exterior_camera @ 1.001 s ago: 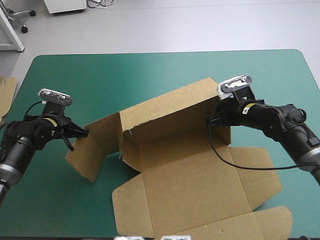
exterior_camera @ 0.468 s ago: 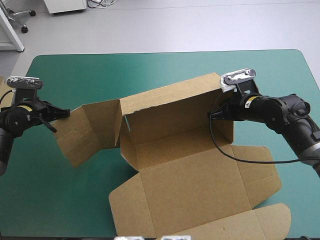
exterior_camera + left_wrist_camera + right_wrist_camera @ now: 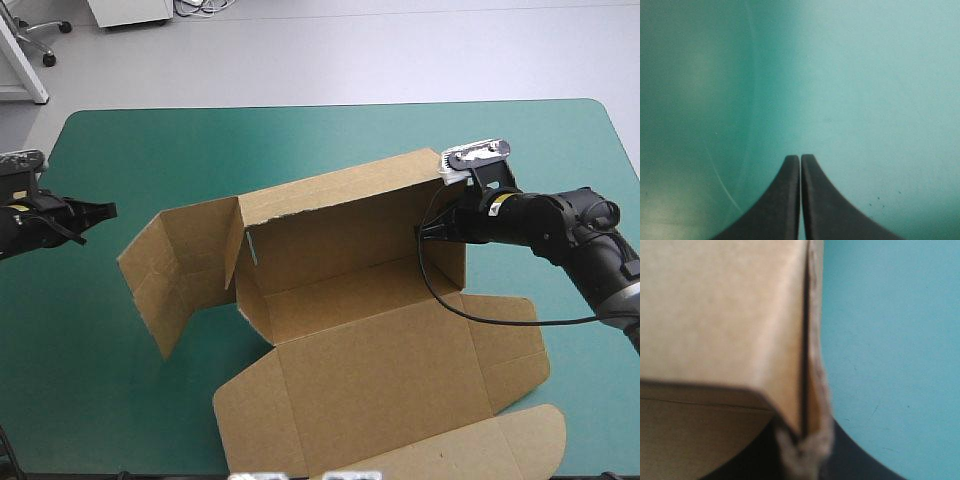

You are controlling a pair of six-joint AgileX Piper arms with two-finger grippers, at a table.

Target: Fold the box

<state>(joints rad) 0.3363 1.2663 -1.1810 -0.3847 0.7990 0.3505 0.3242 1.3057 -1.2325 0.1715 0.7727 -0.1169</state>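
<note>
The brown box lies mid-table, its back wall raised. The right gripper pinches that wall's right end. The left gripper, fingers pressed together, hangs near the table's left edge, apart from the box's left flap.

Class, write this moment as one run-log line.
box: back wall raised, front panel flat | right gripper: shut on box | left gripper: shut, apart from box

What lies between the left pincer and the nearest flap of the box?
Only bare teal-green cover lies between the left pincer and the box; the high view shows this.
</note>
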